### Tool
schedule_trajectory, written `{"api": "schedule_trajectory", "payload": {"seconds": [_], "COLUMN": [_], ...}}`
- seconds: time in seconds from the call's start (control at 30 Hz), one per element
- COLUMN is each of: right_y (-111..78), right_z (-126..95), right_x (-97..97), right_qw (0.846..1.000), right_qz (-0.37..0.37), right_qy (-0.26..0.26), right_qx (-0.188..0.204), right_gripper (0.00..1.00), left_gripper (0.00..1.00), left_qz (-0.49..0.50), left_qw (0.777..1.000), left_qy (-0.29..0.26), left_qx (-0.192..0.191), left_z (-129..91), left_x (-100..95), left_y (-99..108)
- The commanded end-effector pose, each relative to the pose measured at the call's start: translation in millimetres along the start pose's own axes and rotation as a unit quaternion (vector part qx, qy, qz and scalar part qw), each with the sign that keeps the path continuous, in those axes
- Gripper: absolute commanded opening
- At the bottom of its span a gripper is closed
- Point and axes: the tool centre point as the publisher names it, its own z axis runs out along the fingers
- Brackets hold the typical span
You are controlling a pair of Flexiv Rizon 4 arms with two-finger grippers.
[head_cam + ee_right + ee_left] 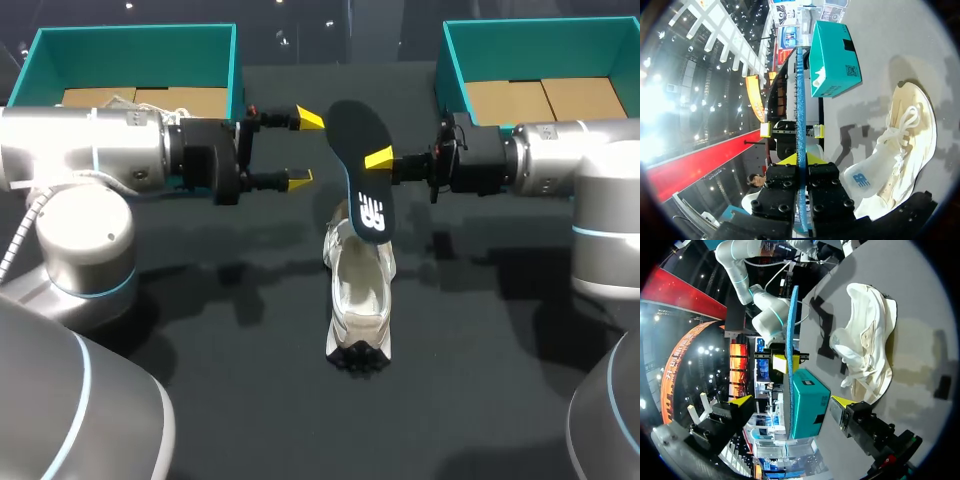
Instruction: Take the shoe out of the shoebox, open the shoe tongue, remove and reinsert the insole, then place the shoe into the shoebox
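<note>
White shoe (pixel 360 300) upright, centred; black insole (pixel 352 140) aloft above it.

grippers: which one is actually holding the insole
The right gripper: it is shut on the dark insole, holding it up off the table. The left gripper is open, its fingers spread and clamping nothing.

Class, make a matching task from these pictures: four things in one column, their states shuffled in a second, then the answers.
Column one:
1. insole
2. shoe
3. left gripper
4. right gripper

Column two:
A. open, holding nothing
B. resting on the table
C. held on edge above the shoe
D. shut on the insole

Pairs: 1-C, 2-B, 3-A, 4-D
</note>
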Motion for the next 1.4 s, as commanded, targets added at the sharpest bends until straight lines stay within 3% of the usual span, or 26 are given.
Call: {"api": "schedule_trajectory", "payload": {"seconds": [0.03,0.2,0.37,0.43,0.73,1.2,1.4], "right_y": [-4.0,-5.4,-2.0,-1.5,-0.7,-0.1,-0.4], "right_z": [1.0,0.6,-0.5,-0.5,-1.4,-3.0,-3.6], "right_x": [-3.7,-6.0,-12.2,-12.8,-13.9,-15.6,-16.5], "right_qw": [1.000,1.000,1.000,1.000,1.000,1.000,1.000], "right_qz": [0.000,0.003,0.009,0.008,0.006,0.006,0.008], "right_qy": [0.008,0.013,0.011,0.014,0.016,0.010,0.009], "right_qx": [-0.003,-0.004,-0.011,-0.010,-0.006,-0.003,-0.002], "right_gripper": [0.00,0.00,0.00,0.00,0.00,0.00,0.00], "left_gripper": [1.00,0.98,0.82,0.70,0.50,0.33,0.31], "left_qz": [-0.001,-0.002,0.005,0.006,0.002,0.010,0.013], "left_qw": [1.000,1.000,1.000,1.000,1.000,1.000,1.000], "left_qy": [-0.014,-0.013,-0.010,-0.009,-0.014,-0.019,-0.018], "left_qx": [-0.001,0.002,0.004,0.003,0.006,0.003,0.000], "left_z": [20.6,31.5,40.1,43.9,53.9,70.5,73.6], "left_x": [5.2,7.5,9.1,9.7,11.6,12.2,12.7], "left_y": [5.0,4.4,-1.6,-1.8,-2.9,-5.7,-3.6]}}
